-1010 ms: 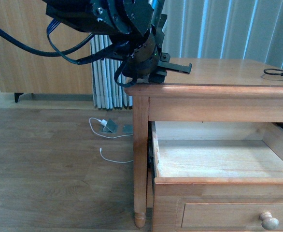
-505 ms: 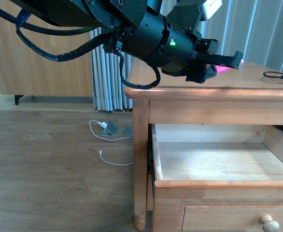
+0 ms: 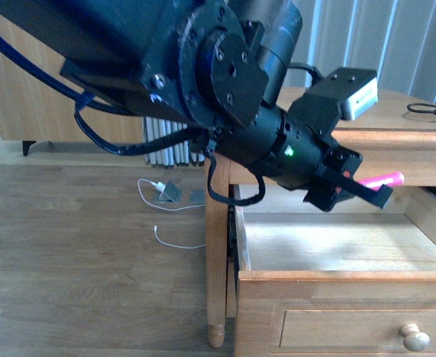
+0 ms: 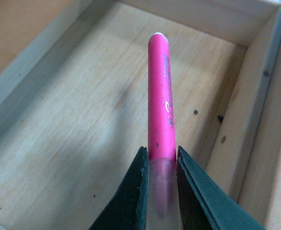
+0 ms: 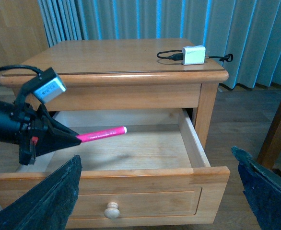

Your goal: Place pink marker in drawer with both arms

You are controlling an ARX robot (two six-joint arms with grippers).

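The pink marker (image 3: 382,179) is clamped by its pale cap end in my left gripper (image 3: 367,192), which is shut on it. It hangs level above the pale inside of the open top drawer (image 3: 337,277), just below the cabinet top. The left wrist view shows the marker (image 4: 158,96) sticking out past my left gripper (image 4: 159,152) over the drawer floor (image 4: 83,120), near one side wall. In the right wrist view the marker (image 5: 102,134) is over the drawer (image 5: 131,172). My right gripper (image 5: 156,155) is open, in front of the drawer front and apart from it.
A round knob (image 5: 111,210) sits on the drawer front. On the cabinet top lies a white charger (image 5: 194,55) with a black cable loop (image 3: 426,111). A white cable and plug (image 3: 162,195) lie on the wooden floor left of the cabinet leg (image 3: 216,260).
My left arm has swung from the cabinet top's left corner to the right and down, carrying the pink marker from above the tabletop to over the open drawer.
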